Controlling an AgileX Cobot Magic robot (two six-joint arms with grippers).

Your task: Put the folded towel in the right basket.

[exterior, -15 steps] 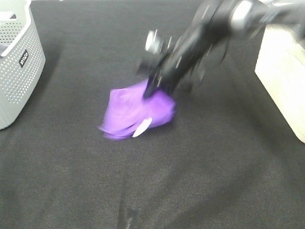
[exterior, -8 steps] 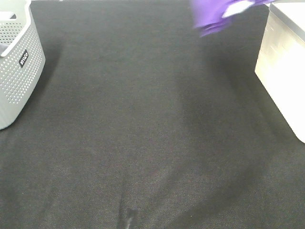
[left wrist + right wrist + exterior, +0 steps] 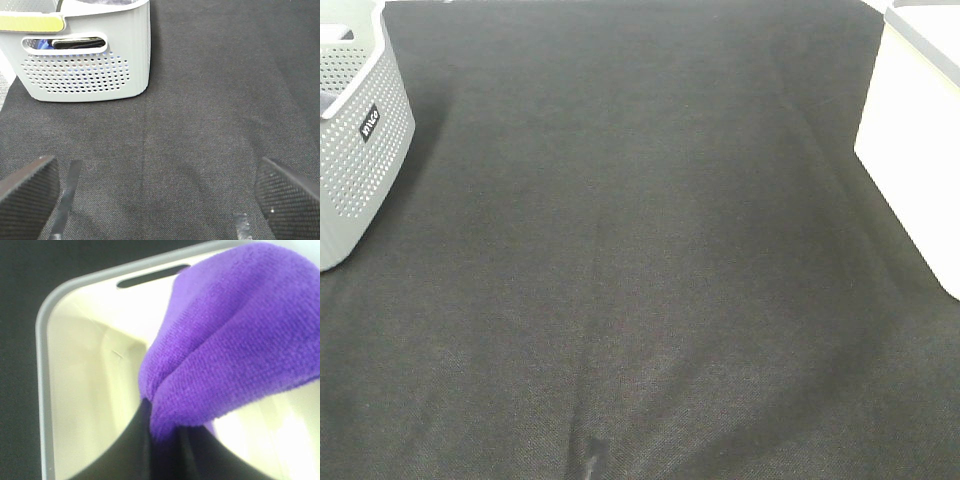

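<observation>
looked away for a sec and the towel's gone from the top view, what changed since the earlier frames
The right gripper lifted the purple towel off the black mat and carried it up and to the right, out of the high view. It now holds the towel over the open right basket, not yet released. The grey basket and the right basket stayed put.

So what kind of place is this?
Probably a robot test bench: a plain black cloth, a grey basket and a white basket at its sides, a purple towel held over the white one.
</observation>
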